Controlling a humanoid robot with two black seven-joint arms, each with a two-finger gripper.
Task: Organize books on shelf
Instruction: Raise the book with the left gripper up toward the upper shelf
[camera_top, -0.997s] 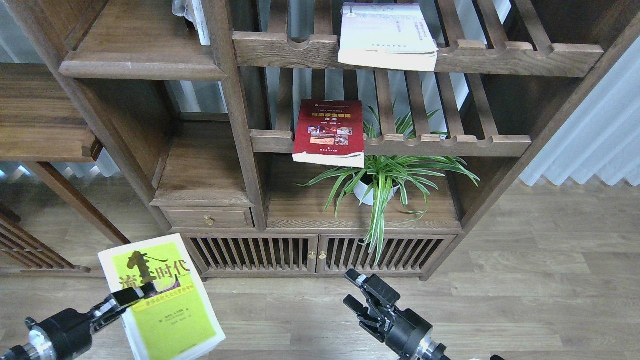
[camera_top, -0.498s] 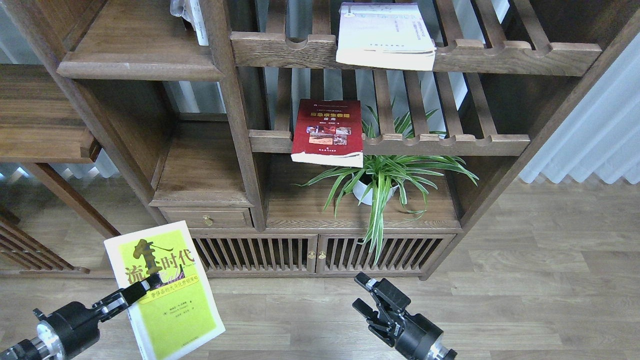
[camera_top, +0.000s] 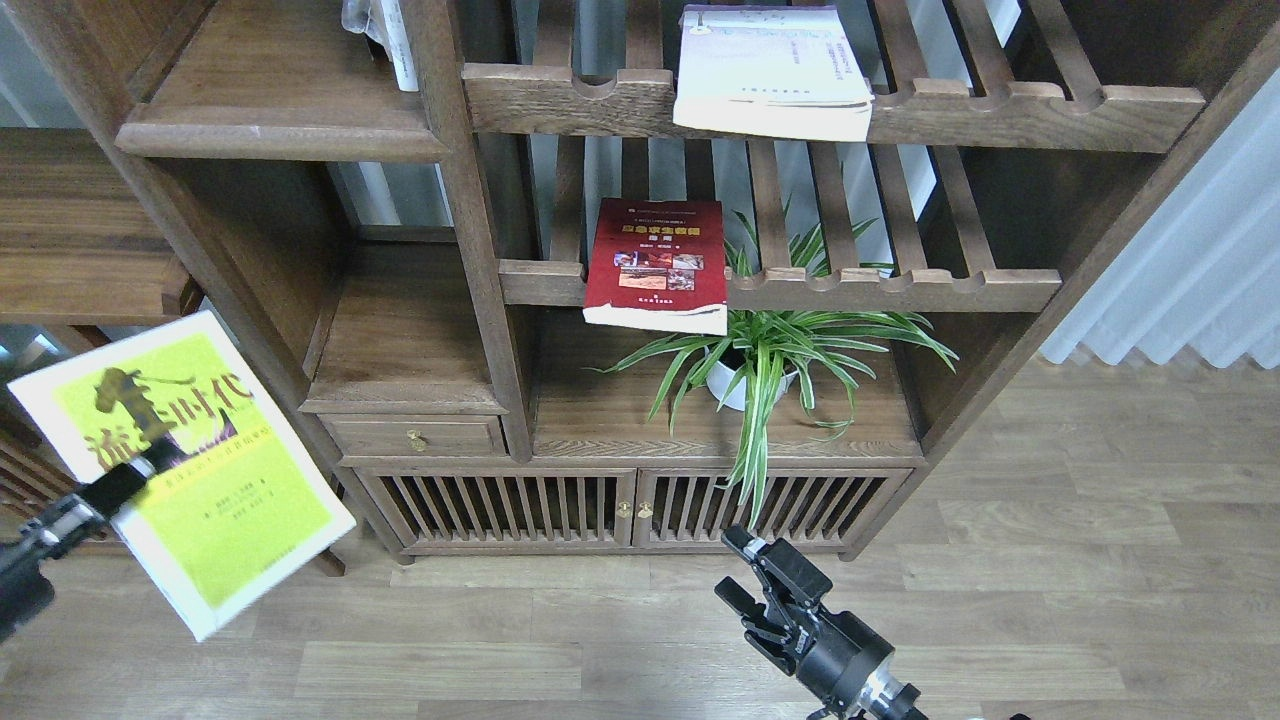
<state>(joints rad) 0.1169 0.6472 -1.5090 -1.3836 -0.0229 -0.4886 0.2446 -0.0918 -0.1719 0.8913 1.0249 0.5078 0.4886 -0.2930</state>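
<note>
My left gripper (camera_top: 140, 470) is shut on the lime-yellow and white book (camera_top: 190, 470) and holds it in the air at the far left, tilted, in front of the bookcase's left side. The dark red book (camera_top: 657, 262) lies on the middle slatted rack. The white-lavender book (camera_top: 770, 70) lies on the upper slatted rack. My right gripper (camera_top: 755, 580) is open and empty, low in front of the cabinet doors. The solid dark-brown plank shelf (camera_top: 280, 125) is at the upper left, apart from both grippers.
A potted spider plant (camera_top: 770, 365) stands on the lower shelf under the red book. A small drawer (camera_top: 415, 437) and slatted cabinet doors (camera_top: 630, 508) are below. A white wrapped item (camera_top: 385, 30) stands on the plank shelf's back right. Wooden floor lies in front.
My left gripper has swung the yellow book left and upward, from low centre-left to the far left edge. My right gripper has drifted slightly right and up.
</note>
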